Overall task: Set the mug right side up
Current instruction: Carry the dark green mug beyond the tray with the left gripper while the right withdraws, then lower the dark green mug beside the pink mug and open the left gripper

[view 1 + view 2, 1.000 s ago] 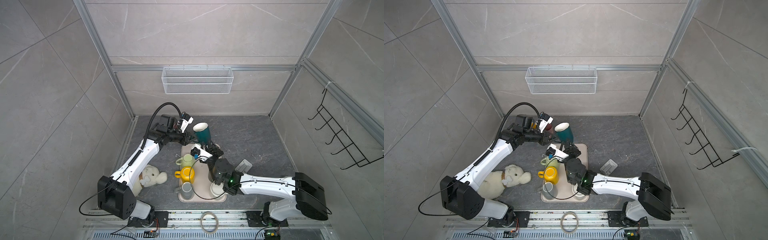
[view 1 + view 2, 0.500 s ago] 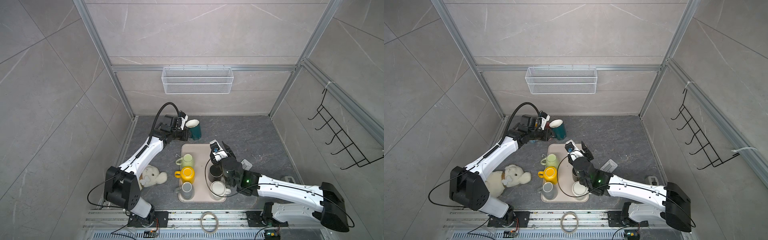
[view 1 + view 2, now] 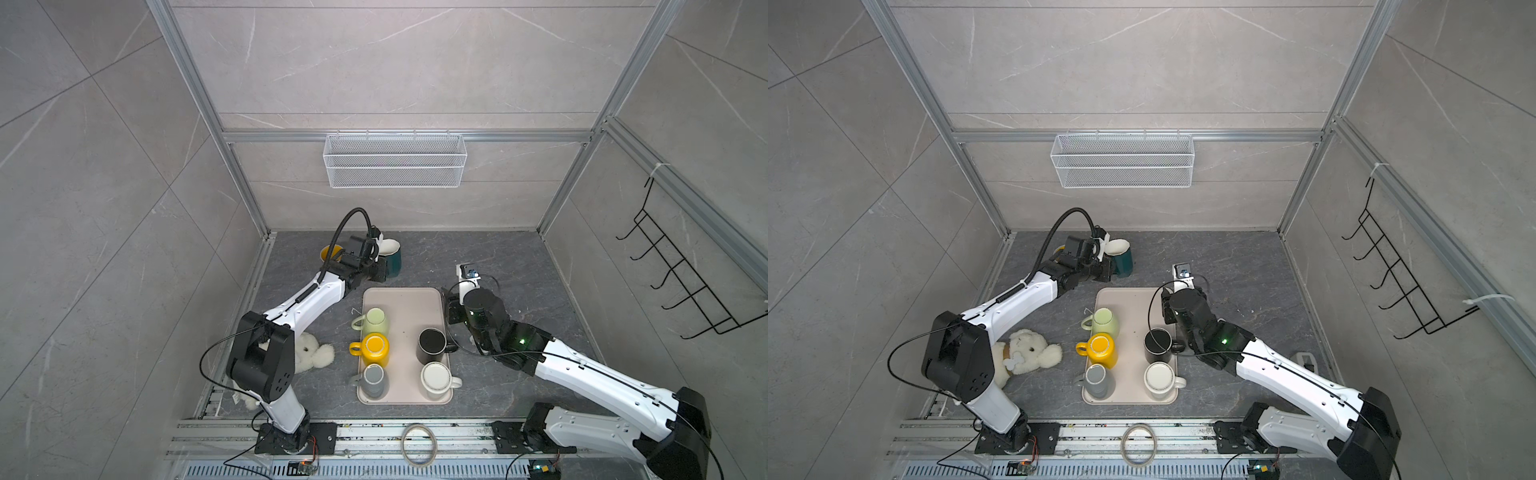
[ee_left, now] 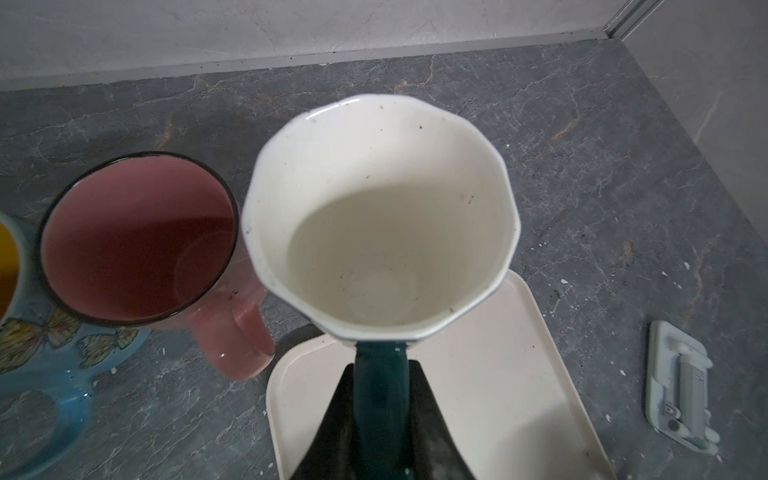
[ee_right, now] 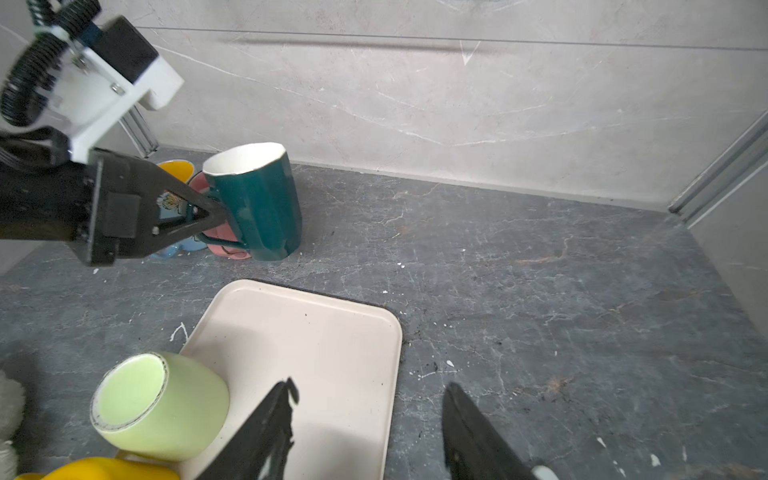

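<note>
Item under inspection: dark teal faceted ceramic mug with a white interior; it is found mouth up, leaning slightly, at the back of the grey stone floor, beyond the far edge of the beige rectangular plastic tray; whether its base touches the floor cannot be told.

Left gripper: clenched on the mug's teal handle; the left wrist view looks straight down into the white bowl of the mug.

Right gripper: jaws parted, nothing between them; it hovers over the tray's right edge, well apart from the teal mug.

Adjacent items: a pink glazed mug with a dark rim stands upright just beside the teal mug; next to it is a light blue mug with a butterfly pattern and yellow inside.

On the tray: a pale green mug stands base up; a yellow mug is close in front of it in the same column.
</note>
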`<state>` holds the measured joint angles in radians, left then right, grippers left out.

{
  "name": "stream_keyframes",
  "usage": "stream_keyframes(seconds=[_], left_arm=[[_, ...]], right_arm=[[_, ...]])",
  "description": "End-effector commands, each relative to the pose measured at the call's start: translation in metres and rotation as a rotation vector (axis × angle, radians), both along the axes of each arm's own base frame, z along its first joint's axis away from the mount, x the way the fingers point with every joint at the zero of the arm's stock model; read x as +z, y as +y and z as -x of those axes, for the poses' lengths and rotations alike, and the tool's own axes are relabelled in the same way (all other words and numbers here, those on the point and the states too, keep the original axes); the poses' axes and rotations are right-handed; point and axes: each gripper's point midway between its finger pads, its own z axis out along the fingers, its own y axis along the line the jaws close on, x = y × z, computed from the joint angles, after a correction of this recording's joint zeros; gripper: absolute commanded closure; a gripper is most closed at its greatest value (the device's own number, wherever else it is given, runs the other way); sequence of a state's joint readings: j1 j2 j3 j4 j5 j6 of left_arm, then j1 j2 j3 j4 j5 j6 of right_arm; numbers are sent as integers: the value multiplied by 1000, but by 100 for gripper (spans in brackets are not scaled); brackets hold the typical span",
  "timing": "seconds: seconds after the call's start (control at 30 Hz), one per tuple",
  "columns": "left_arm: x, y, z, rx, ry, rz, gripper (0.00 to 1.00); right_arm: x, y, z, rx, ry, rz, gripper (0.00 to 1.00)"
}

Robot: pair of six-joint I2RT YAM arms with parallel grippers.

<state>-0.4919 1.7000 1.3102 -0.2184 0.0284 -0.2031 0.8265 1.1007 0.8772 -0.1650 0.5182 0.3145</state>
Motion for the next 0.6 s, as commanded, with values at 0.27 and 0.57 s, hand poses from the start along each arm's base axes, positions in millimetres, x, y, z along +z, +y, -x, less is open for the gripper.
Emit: stream_keyframes(seconds=[0.27, 0.57], left_arm=[[22, -13, -47, 125, -222, -32, 100], [13, -13, -58, 165, -235, -34, 100]], right_arm=[[-13, 21, 3, 136, 232, -315, 39], [-25, 25, -8, 155, 312, -442, 39]])
